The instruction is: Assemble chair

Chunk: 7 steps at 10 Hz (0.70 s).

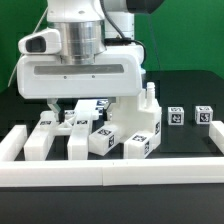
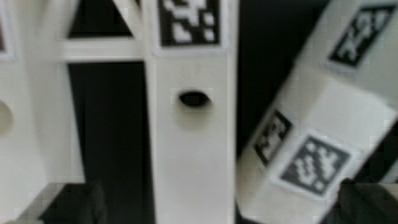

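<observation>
Closest beneath the wrist lens runs a white slat [image 2: 187, 150] of a barred chair frame, with a round hole [image 2: 192, 98] in its face and a square tag [image 2: 191, 22] further along. A tilted tagged block [image 2: 317, 140] lies just beside it. Over these hangs the claw [image 1: 85, 108], jaws spread wide and released, with nothing visibly between them. In the exterior view the chair is all loose parts. The barred frame [image 1: 80, 120] sits directly under the claw. At four o'clock from the claw lie two leaning blocks [image 1: 120, 142], at three o'clock stands an upright piece [image 1: 148, 112], and well beyond it, also at three o'clock, sit two small cubes [image 1: 190, 116]. Plain white legs [image 1: 40, 140] rest at eight o'clock, and the border rail [image 1: 110, 172] crosses at six o'clock. The step in hand looks like a grasp on the frame. To do it well, centre the jaws across one slat, square to its long edges. Then descend straight, clear of the tilted block, and close only once a finger flanks each side.
</observation>
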{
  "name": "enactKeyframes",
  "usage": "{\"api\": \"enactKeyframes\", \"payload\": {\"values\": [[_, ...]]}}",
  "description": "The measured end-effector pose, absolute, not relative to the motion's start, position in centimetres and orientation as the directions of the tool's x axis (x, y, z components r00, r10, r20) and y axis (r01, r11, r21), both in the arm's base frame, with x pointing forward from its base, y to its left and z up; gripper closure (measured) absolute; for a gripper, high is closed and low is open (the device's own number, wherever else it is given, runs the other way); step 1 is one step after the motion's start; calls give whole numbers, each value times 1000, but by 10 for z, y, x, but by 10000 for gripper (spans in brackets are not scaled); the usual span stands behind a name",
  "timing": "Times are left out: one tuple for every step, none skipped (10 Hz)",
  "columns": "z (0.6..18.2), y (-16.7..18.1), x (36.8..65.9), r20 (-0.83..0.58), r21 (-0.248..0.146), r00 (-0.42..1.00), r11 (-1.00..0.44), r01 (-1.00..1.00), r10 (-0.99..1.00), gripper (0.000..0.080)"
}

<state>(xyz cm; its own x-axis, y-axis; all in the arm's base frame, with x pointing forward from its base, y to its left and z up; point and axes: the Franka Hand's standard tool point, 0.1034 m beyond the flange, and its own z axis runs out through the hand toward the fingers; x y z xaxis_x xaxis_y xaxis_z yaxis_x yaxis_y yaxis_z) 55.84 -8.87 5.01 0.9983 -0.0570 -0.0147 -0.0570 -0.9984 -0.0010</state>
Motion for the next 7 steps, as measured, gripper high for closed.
{"api": "enactKeyframes", "payload": {"values": [[50, -76, 567, -7, -5, 998, -998, -58, -58, 150], [50, -66, 572, -2, -10, 998, -998, -57, -57, 150], [52, -53, 579, 6, -16, 997, -996, -82, -82, 150], [56, -52, 581, 3, -19, 998, -997, -70, -70, 150], [63, -69, 578, -4, -15, 999, -999, -33, -33, 150], [67, -91, 572, -19, -13, 999, -1000, -29, -28, 150], [66, -105, 567, -29, -14, 999, -1000, -16, -16, 150]]}}
